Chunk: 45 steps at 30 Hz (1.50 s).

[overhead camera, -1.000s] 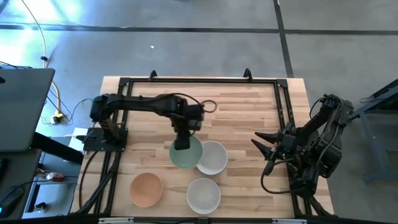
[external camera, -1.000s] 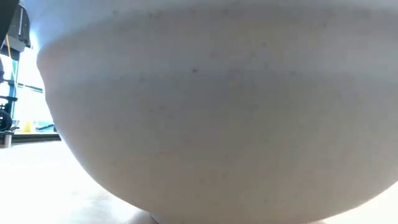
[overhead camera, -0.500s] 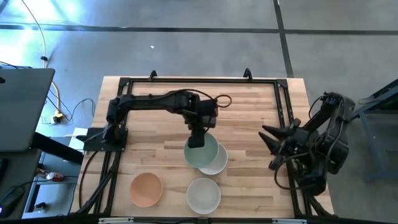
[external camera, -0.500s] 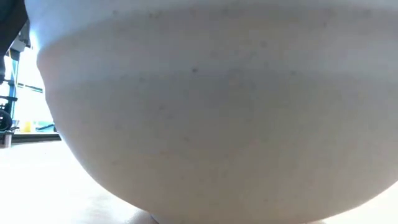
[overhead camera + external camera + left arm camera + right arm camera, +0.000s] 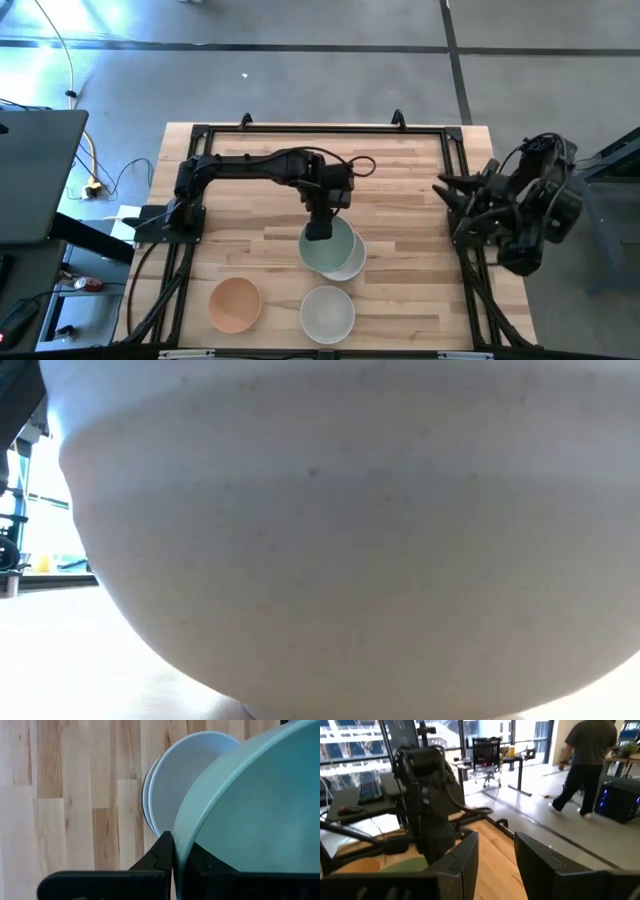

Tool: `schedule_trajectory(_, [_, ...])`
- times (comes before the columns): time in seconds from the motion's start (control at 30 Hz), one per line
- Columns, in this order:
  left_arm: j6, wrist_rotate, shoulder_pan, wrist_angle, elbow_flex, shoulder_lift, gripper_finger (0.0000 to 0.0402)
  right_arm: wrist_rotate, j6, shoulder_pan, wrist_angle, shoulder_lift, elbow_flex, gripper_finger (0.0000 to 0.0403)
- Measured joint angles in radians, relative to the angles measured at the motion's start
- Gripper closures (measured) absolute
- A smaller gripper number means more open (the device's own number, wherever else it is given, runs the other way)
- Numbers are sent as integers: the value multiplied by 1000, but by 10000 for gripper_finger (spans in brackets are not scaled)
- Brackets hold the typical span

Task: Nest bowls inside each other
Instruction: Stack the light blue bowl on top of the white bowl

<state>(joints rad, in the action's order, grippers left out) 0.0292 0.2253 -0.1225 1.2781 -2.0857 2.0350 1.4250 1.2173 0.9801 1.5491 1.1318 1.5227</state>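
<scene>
- Lower left of the high view: the peach bowl (image 5: 235, 304) waits alone on the table (image 5: 400, 190).
- Centre: the left gripper (image 5: 317, 230) pinches the mint bowl (image 5: 327, 247) by its rim, over a white bowl (image 5: 347, 266); judged next: lower, release.
- Below: another white bowl (image 5: 327, 312).
- Right edge: the right gripper (image 5: 445, 190) idles, fingers apart, empty.

Two dark jointed arms w/ black cables, flat black fingers (image 5: 470, 855).

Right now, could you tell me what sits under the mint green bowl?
A white bowl lies beneath the mint green bowl, held by the left claw; its inside is mostly covered.
</scene>
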Motion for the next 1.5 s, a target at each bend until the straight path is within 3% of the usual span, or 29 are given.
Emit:
schedule_trajectory(0.27, [14,18,-2,-14,0,38,401,-93,-72,-12,22,-83,-2,284])
schedule_trajectory(0.73, [66,48,8,-67,0,93,401,-120,-126,-25,21,-119,-19,284])
schedule_trajectory(1.23, [107,52,13,-99,0,118,401,-134,67,-25,19,-218,-232,284])
schedule_trajectory(1.5, [125,28,14,-98,0,133,401,-135,67,-25,3,-236,-251,284])
